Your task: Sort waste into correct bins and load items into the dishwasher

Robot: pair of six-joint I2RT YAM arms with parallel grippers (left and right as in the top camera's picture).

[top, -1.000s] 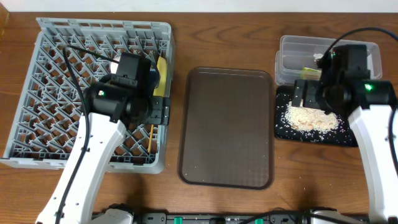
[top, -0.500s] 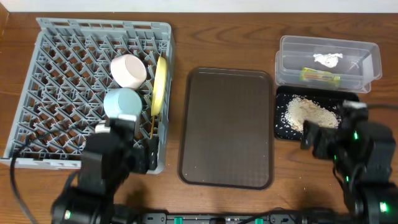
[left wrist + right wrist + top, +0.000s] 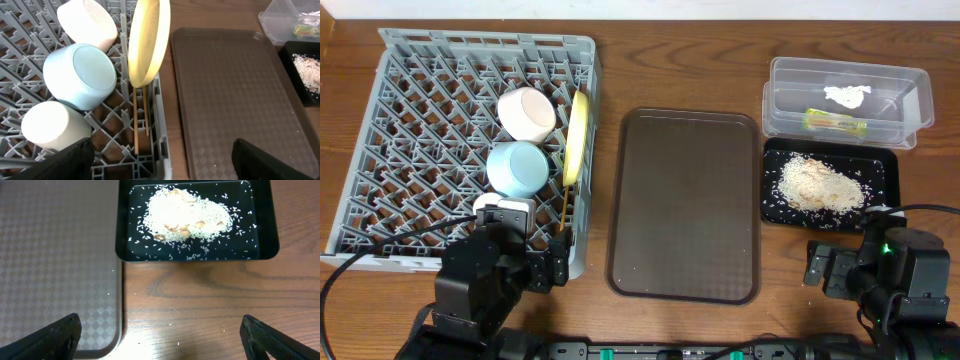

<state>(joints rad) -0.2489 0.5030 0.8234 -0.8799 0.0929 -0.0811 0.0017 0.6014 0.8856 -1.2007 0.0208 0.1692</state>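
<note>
The grey dish rack (image 3: 490, 42) stands at the left and holds a white bowl (image 3: 527, 113), a light blue bowl (image 3: 516, 168), a small white cup (image 3: 496, 207), an upright yellow plate (image 3: 576, 138) and wooden chopsticks (image 3: 564, 212). The clear tub (image 3: 775, 100) holds the white tissue (image 3: 846, 96) and the green-and-orange wrapper (image 3: 836, 122). The black tray (image 3: 885, 170) holds the rice scraps (image 3: 820, 184). My left gripper (image 3: 545, 270) is open and empty at the rack's near right corner (image 3: 162, 165). My right gripper (image 3: 825, 270) is open and empty over bare table, in front of the black tray (image 3: 160, 335).
The dark brown serving tray (image 3: 685, 205) lies between the rack and the bins, with a few rice grains on it. A few stray grains lie on the wood near the black tray. The left wrist view shows the plate (image 3: 148, 42) and chopsticks (image 3: 136, 120) at the rack's right edge.
Both arms have drawn back to the near table edge, the left from over the rack, the right from over the black tray. The dishes and bins are now uncovered.
</note>
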